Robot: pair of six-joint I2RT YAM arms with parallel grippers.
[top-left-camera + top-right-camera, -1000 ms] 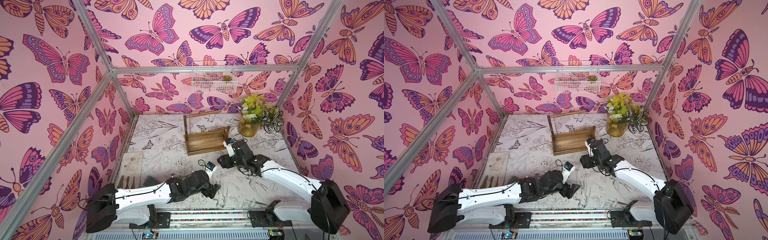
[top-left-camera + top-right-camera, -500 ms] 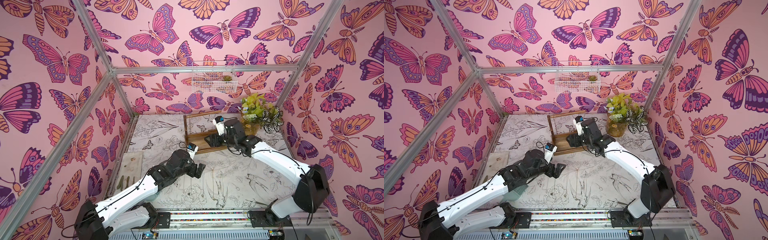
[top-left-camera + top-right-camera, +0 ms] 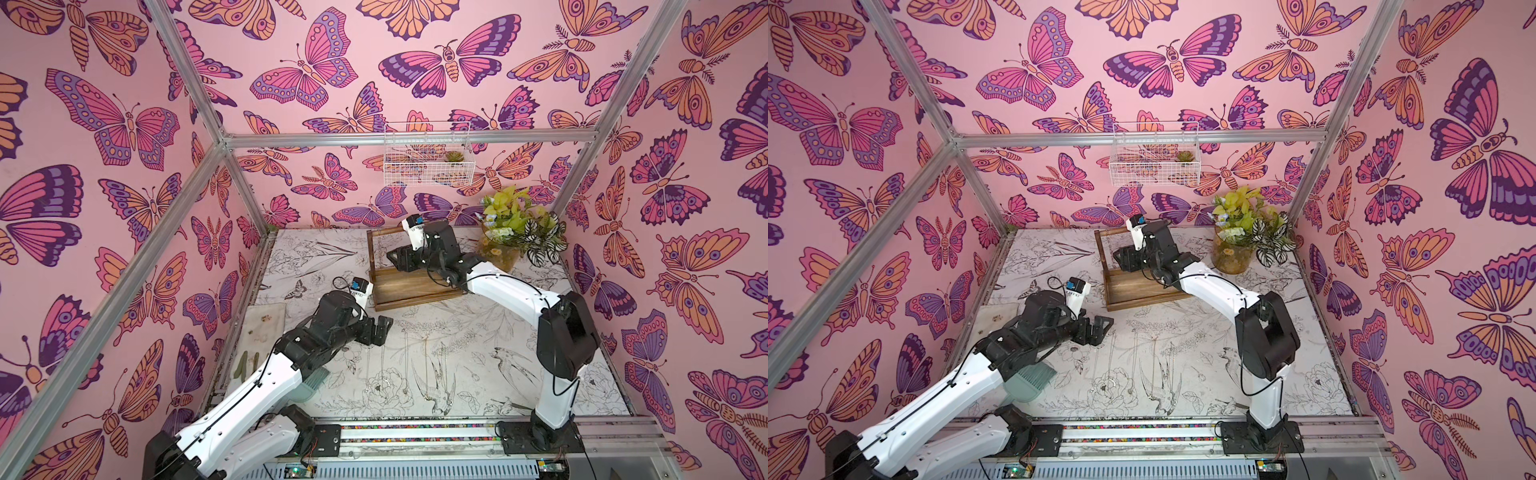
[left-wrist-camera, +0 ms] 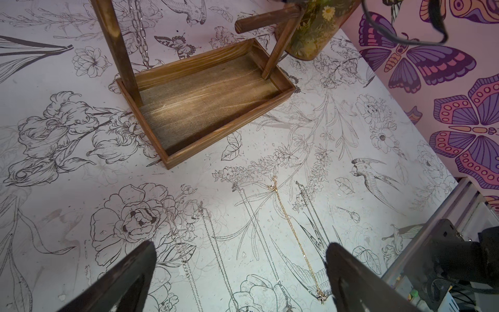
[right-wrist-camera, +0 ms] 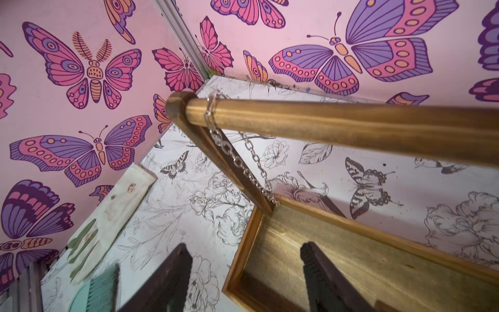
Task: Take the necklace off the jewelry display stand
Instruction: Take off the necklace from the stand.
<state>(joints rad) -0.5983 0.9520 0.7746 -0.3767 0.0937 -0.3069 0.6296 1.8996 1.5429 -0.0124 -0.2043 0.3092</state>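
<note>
Now right fingers, spread and empty, sit near the necklace hanging on the stand; left fingers, spread too, hover before it.

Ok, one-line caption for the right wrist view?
Silver chain necklace draped over the jewelry display stand crossbar beside its post; right gripper, fingers open and empty, poised short of it.

Lab booth: aluminium frame, butterfly walls

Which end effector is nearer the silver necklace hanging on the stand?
Right. Right end effector is over the stand tray, facing the necklace; left end effector is off the stand, above the table.
</note>
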